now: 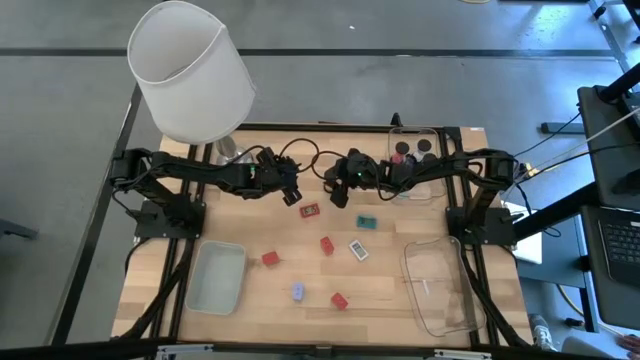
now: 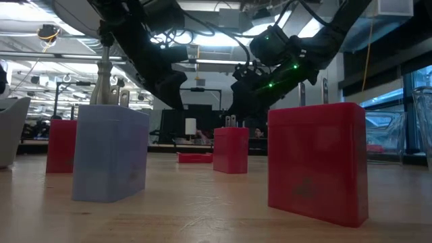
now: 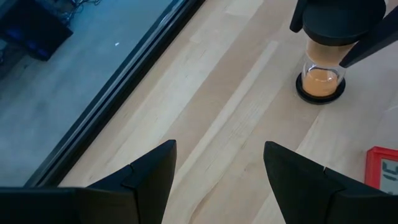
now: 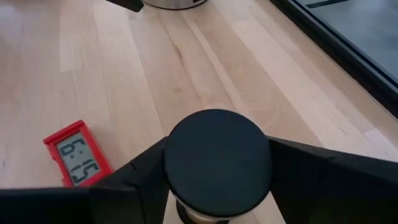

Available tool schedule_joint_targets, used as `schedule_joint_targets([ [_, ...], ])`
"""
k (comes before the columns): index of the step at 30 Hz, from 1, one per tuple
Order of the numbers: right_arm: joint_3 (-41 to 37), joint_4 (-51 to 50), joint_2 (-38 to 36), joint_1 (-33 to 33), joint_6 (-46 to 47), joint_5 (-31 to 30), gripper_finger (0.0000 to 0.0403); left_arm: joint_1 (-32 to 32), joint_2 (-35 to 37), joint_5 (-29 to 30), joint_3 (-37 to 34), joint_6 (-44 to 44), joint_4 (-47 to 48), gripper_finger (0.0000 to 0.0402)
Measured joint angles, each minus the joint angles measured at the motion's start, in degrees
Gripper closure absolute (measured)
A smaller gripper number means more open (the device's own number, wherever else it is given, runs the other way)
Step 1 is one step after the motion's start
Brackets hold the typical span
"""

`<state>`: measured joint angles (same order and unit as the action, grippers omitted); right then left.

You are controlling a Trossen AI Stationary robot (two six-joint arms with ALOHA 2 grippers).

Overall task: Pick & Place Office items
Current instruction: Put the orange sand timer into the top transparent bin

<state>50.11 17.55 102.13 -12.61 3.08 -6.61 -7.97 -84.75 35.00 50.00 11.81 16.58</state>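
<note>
Right hand (image 4: pixel 217 165) is clamped on a dark-capped cylinder (image 4: pixel 217 158) that seems to stand on the surface (image 4: pixel 124 81), just beside the flat red clock (image 4: pixel 78 154). Left hand (image 3: pixel 217 171) waits near that clock too, fingers apart, empty. Brief grip, I judge: next comes a release by the right hand

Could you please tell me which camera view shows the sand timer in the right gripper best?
The left wrist view. There the sand timer appears side-on, with its orange sand, glass and dark base on the table. The right wrist view shows only its round dark top. In the high view the right gripper covers it, and the low view does not show it clearly.
</note>
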Motion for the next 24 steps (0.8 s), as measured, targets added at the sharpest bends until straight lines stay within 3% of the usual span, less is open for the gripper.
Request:
schedule_joint_targets([
  [10,0.0,-5.4,-4.6,-1.1,2.5,0.2,0.019,0.0,0.0,0.0,0.0,0.5,0.0,0.0162],
  [15,0.0,-13.5,-13.7,-1.6,1.3,-1.2,0.0189,0.0,0.0,0.0,0.0,0.5,0.0,0.0162],
  [20,-0.1,-25.9,-24.9,-1.6,1.1,-10.6,0.0189,0.0,0.0,0.1,0.0,0.5,0.0,0.0162],
  [24,-2.4,-32.1,-33.6,-1.5,4.8,-13.6,0.0188,0.0,0.0,1.0,0.0,0.5,0.0,0.0162],
])
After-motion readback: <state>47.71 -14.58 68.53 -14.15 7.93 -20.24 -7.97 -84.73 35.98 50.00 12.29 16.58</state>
